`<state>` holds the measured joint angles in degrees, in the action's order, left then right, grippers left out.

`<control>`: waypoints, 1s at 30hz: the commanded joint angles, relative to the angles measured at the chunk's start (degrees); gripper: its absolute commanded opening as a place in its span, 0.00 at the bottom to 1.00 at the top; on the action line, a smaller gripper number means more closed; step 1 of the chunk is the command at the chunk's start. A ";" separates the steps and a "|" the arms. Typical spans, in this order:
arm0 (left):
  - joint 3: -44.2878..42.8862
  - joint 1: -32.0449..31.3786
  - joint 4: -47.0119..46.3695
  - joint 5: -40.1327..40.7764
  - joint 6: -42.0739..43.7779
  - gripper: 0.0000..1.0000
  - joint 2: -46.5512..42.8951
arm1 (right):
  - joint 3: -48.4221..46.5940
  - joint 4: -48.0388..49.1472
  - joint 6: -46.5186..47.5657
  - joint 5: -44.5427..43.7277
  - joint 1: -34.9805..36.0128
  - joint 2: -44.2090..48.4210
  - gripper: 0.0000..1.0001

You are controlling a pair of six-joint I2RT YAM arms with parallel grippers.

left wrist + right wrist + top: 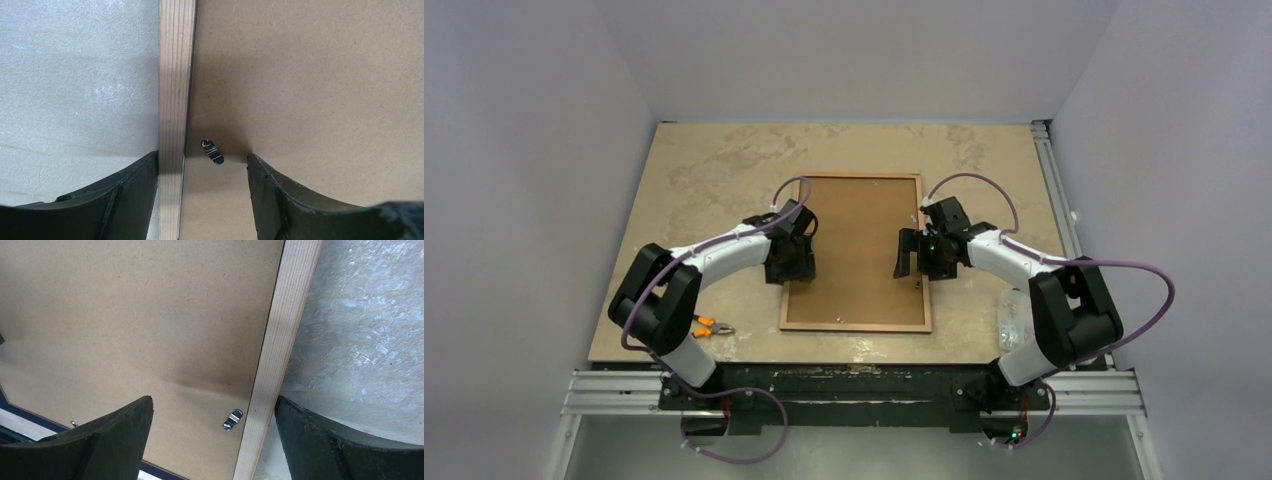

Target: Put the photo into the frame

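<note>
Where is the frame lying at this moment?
In the top view the frame lies back up in the middle of the table, the left gripper over its left rail, the right gripper over its right rail.

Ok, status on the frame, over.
Left gripper open, straddling left rail of frame; right gripper open, straddling right rail. Frame back-up on table, backing board in it. Black tab inside left jaws, silver tab inside right. Photo not in view.

I see the beige table point(714, 170) carrying the frame point(854, 326), back up, and orange-handled pliers point(709, 327) near its left front edge.
</note>
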<state>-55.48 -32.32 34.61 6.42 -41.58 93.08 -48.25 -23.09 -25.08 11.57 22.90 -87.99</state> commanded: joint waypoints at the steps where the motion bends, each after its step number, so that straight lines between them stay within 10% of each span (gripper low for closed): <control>1: -1.26 0.80 -0.84 2.37 -0.55 0.62 1.26 | 3.33 2.36 -0.32 3.72 1.08 -3.23 0.89; 10: -0.47 0.82 -1.06 3.60 0.86 0.06 2.11 | 3.86 2.72 -0.29 4.40 1.06 -3.42 0.89; 17: 0.92 0.85 -3.48 1.03 1.34 0.00 0.15 | 3.70 1.33 -0.32 1.88 1.09 0.27 0.90; 23: 3.13 1.26 -4.79 -2.62 0.32 0.44 -5.08 | 2.63 -1.96 0.41 -2.87 1.07 3.67 0.93; 30: 7.36 2.91 -4.58 -5.94 -0.75 0.63 -11.58 | 1.21 -5.57 1.24 -9.54 3.18 2.92 0.92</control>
<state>-49.78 -30.35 31.79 3.11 -41.17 85.76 -46.50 -24.10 -24.75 8.05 24.34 -85.32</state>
